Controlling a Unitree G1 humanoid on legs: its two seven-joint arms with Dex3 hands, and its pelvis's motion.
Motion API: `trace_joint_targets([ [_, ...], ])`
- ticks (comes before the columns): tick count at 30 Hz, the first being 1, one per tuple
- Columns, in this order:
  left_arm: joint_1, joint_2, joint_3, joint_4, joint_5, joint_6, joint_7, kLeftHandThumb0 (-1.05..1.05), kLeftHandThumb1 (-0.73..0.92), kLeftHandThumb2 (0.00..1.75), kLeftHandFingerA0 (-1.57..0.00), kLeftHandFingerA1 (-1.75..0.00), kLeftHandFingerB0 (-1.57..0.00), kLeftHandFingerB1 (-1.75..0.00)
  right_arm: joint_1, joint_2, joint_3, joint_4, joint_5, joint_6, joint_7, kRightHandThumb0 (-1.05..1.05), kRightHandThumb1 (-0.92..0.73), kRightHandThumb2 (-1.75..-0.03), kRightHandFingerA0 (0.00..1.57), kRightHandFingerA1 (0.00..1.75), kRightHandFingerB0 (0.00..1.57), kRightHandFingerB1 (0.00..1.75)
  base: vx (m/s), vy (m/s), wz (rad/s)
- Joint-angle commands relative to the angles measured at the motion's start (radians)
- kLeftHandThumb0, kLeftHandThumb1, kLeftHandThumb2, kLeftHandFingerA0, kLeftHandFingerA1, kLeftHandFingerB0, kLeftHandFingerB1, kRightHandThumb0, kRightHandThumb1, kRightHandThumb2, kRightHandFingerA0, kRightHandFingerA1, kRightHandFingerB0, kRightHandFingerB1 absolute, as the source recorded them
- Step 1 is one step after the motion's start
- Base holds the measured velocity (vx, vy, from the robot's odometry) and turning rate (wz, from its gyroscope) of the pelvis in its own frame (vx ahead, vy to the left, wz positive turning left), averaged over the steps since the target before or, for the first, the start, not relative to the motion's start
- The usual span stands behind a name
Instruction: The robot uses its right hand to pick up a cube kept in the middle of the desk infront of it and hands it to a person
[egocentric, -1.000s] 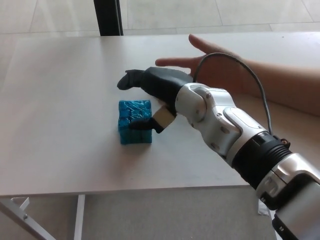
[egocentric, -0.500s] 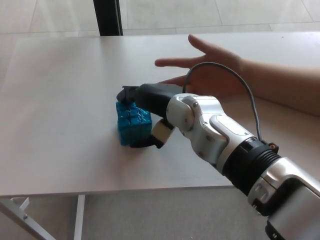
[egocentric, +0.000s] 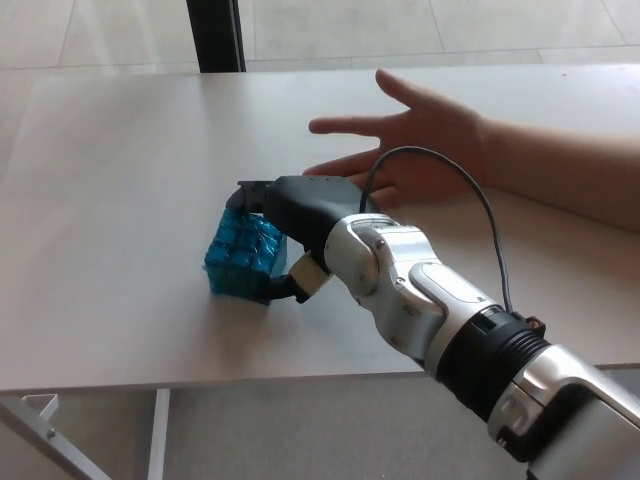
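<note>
Cube first: the small blue cube (egocentric: 241, 257), its faces cut into a grid of little squares like a puzzle cube, sits tilted on the pale grey desk (egocentric: 100, 180), furthest left of everything. It lies between the fingers of the robot's black right hand (egocentric: 290, 215): the two thick upper fingers (egocentric: 252, 191) curl over its far top edge, while the thumb presses its near lower side, so the cube is pinched from two sides. The tilt looks like the result of that squeeze tipping it onto one edge, probably as the grasp settles before lifting. Just beyond those fingers, further right, a person's bare hand (egocentric: 420, 135) rests palm-up with fingers spread, apparently placed to receive the cube. A thin grey cable (egocentric: 470, 190) loops over the robot's silver wrist. No readable writing or brand shows anywhere. The left hand is out of sight.
</note>
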Motion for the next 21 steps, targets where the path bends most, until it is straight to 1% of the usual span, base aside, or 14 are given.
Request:
trace_joint_targets([
  [1, 0.018, 0.01, -0.021, -0.003, 0.032, -0.022, -0.006, -0.68, 0.65, 0.59, -0.64, -0.64, -0.46, -0.44, 0.089, -0.054, 0.034, 0.014, -0.142, -0.086, -0.411, -0.42, -0.54, -0.62, 0.97, 1.75, 0.9, 0.75, 0.0, 0.0, 0.0],
  [3, 0.01, 0.006, -0.006, 0.005, 0.016, -0.006, 0.003, -0.66, 0.62, 0.58, -0.66, -0.62, -0.47, -0.44, 0.101, -0.06, 0.034, 0.022, -0.149, -0.103, -0.464, -0.41, -0.54, -0.61, 0.96, 1.75, 0.91, 0.71, 0.0, 0.0, 0.0],
  [4, 0.008, 0.004, -0.008, 0.004, 0.017, -0.005, 0.005, -0.66, 0.63, 0.59, -0.66, -0.64, -0.45, -0.43, 0.112, -0.056, 0.027, 0.027, -0.149, -0.094, -0.497, -0.42, -0.41, -0.88, 1.25, 1.4, 0.83, 0.8, 0.0, 0.0, 0.0],
  [7, 0.01, 0.004, -0.02, 0.001, 0.027, -0.004, 0.005, -0.68, 0.64, 0.59, -0.57, -0.61, -0.47, -0.43, 0.125, -0.053, 0.011, 0.021, -0.136, -0.104, -0.515, -0.41, -0.39, -0.87, 1.27, 1.41, 0.83, 0.79, 0.0, 0.0, 0.0],
  [8, 0.009, 0.002, -0.013, 0.002, 0.018, 0.002, 0.002, -0.65, 0.64, 0.59, -0.56, -0.61, -0.47, -0.45, 0.127, -0.052, 0.007, 0.022, -0.133, -0.11, -0.522, -0.41, -0.52, -0.63, 1.04, 1.75, 0.9, 0.73, 0.0, 0.0, 0.0],
  [9, 0.01, -0.003, -0.007, 0.004, 0.012, -0.002, 0.004, -0.65, 0.63, 0.59, -0.56, -0.61, -0.47, -0.45, 0.132, -0.047, -0.002, 0.028, -0.125, -0.118, -0.535, -0.4, -0.52, -0.63, 1.03, 1.75, 0.89, 0.74, 0.0, 0.0, 0.0],
  [10, 0.013, -0.004, -0.012, 0.005, 0.018, -0.006, 0.013, -0.66, 0.5, 0.91, -0.53, -0.68, -0.41, -0.56, 0.136, -0.042, -0.008, 0.025, -0.119, -0.112, -0.532, -0.43, -0.4, -0.88, 1.29, 1.42, 0.82, 0.8, 0.0, 0.0, 0.0],
  [11, 0.014, -0.004, -0.013, 0.005, 0.02, -0.007, 0.017, -0.66, 0.5, 0.91, -0.53, -0.68, -0.41, -0.56, 0.137, -0.039, -0.01, 0.026, -0.117, -0.111, -0.532, -0.43, -0.4, -0.88, 1.29, 1.42, 0.82, 0.8, 0.0, 0.0, 0.0],
  [12, 0.015, -0.003, -0.014, 0.005, 0.02, -0.006, 0.015, -0.66, 0.65, 0.59, -0.55, -0.62, -0.47, -0.44, 0.139, -0.036, -0.016, 0.025, -0.112, -0.112, -0.536, -0.42, -0.4, -0.88, 1.29, 1.42, 0.83, 0.8, 0.0, 0.0, 0.0],
  [14, 0.02, -0.005, -0.009, 0.004, 0.014, -0.012, 0.009, -0.64, 0.65, 0.6, -0.52, -0.62, -0.5, -0.47, 0.14, -0.03, -0.033, 0.017, -0.094, -0.113, -0.527, -0.41, -0.39, -0.87, 1.3, 1.42, 0.83, 0.79, 0.0, 0.0, 0.0],
  [16, 0.024, -0.005, -0.023, 0.008, 0.031, -0.02, 0.025, -0.67, 0.66, 0.6, -0.57, -0.61, -0.52, -0.44, 0.136, -0.026, -0.055, -0.001, -0.079, -0.105, -0.517, -0.4, -0.37, -0.86, 1.28, 1.41, 0.83, 0.8, 0.0, 0.0, 0.0],
  [19, 0.032, -0.005, -0.015, 0.014, 0.021, -0.032, 0.002, -0.65, 0.68, 0.6, -0.51, -0.62, -0.47, -0.46, 0.125, -0.025, -0.081, -0.021, -0.058, -0.116, -0.489, -0.38, -0.37, -0.85, 1.25, 1.39, 0.83, 0.8, 0.0, 0.0, 0.0],
  [20, 0.033, -0.003, -0.013, 0.012, 0.019, -0.019, 0.013, -0.63, 0.66, 0.6, -0.47, -0.57, -0.49, -0.45, 0.106, -0.025, -0.102, -0.035, -0.045, -0.122, -0.476, -0.3, -0.59, -0.67, 0.96, 1.75, 0.9, 0.79, 0.0, 0.0, 0.0],
  [21, 0.029, -0.003, -0.003, 0.015, 0.008, -0.009, 0.016, -0.63, 0.66, 0.6, -0.47, -0.57, -0.49, -0.45, 0.091, -0.025, -0.114, -0.047, -0.043, -0.118, -0.47, -0.3, -0.59, -0.67, 0.96, 1.75, 0.9, 0.79, 0.0, 0.0, 0.0],
])
